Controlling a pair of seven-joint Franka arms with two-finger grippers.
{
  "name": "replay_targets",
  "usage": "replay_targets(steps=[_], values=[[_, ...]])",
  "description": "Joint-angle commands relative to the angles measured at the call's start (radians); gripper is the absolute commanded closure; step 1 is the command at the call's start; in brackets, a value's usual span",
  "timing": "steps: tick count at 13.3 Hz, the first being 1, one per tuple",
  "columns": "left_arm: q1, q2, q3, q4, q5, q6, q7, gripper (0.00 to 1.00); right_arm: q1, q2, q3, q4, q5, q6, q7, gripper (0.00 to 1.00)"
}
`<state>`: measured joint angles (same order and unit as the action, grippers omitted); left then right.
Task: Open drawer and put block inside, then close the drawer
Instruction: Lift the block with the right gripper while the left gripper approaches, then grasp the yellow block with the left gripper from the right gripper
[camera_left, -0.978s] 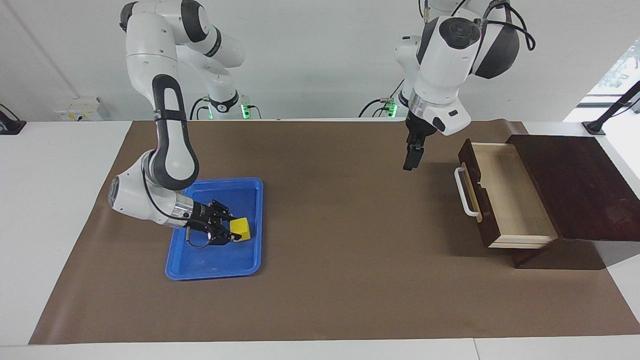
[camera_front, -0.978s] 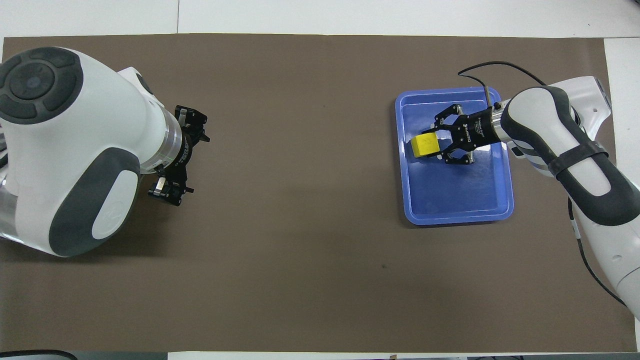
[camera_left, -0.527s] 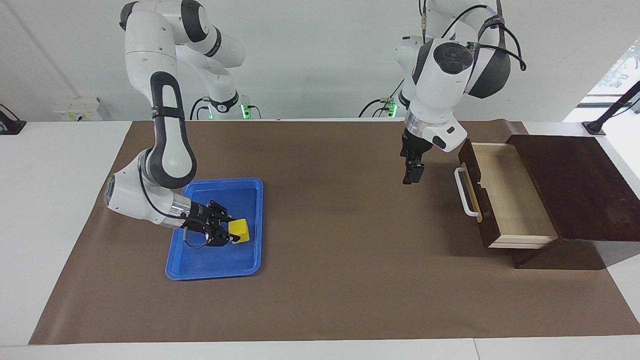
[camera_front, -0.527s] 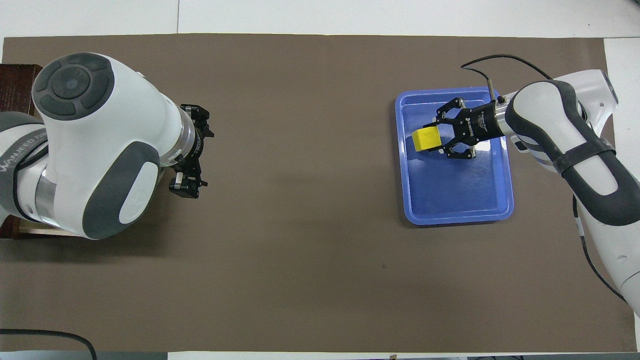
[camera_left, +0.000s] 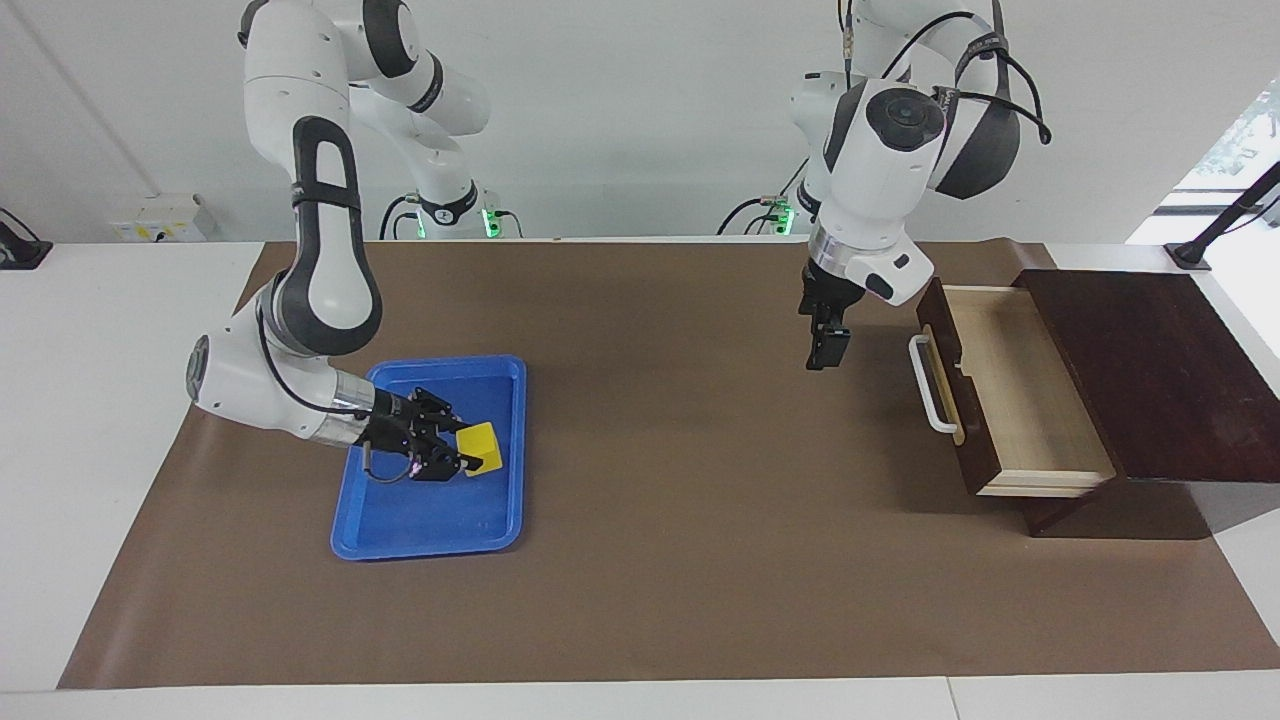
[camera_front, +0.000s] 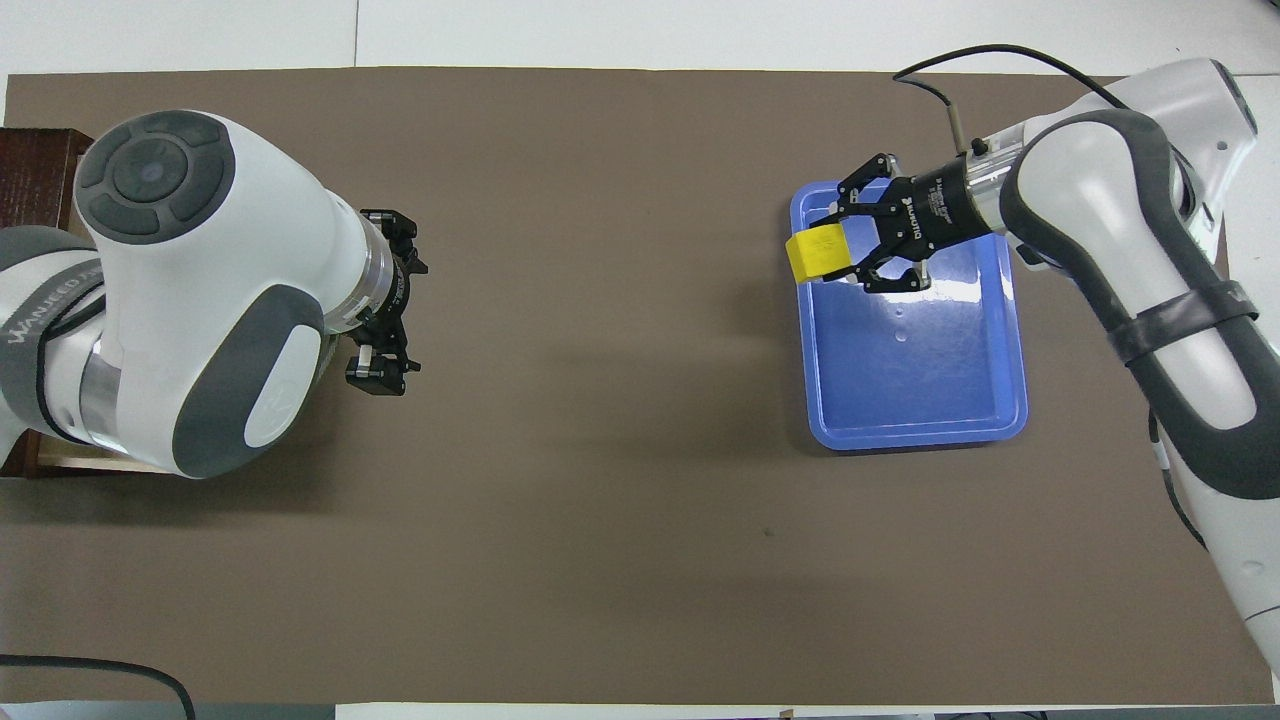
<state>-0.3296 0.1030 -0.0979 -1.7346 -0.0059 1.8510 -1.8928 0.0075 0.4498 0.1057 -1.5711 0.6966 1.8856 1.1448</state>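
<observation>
Right end effector (camera_left: 452, 455) clamped on the block (camera_left: 479, 448), lifted just above the blue tray (camera_left: 430, 530) toward the right arm's end of the tabletop (camera_left: 640, 580). Left end effector (camera_left: 826, 350) hung over bare tabletop beside the drawer (camera_left: 1020, 390), fingers wide open. Drawer pulled out, empty.

drawer (camera_front: 40, 165) (overhead) mostly hidden under left arm
</observation>
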Motion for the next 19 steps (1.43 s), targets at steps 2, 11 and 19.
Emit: replay_targets(steps=[2,11,19], values=[[0.004,-0.009,0.001,-0.022,-0.005,0.026,-0.051,0.00,0.133,-0.017,-0.003,0.035,-0.028,0.019,0.198,1.00],[-0.097,0.092,-0.005,-0.006,-0.028,0.200,-0.282,0.00,0.344,-0.016,-0.001,0.057,-0.046,0.155,0.452,1.00],[-0.157,0.103,-0.006,-0.031,-0.072,0.298,-0.367,0.00,0.399,-0.014,0.000,0.057,-0.051,0.217,0.532,1.00]])
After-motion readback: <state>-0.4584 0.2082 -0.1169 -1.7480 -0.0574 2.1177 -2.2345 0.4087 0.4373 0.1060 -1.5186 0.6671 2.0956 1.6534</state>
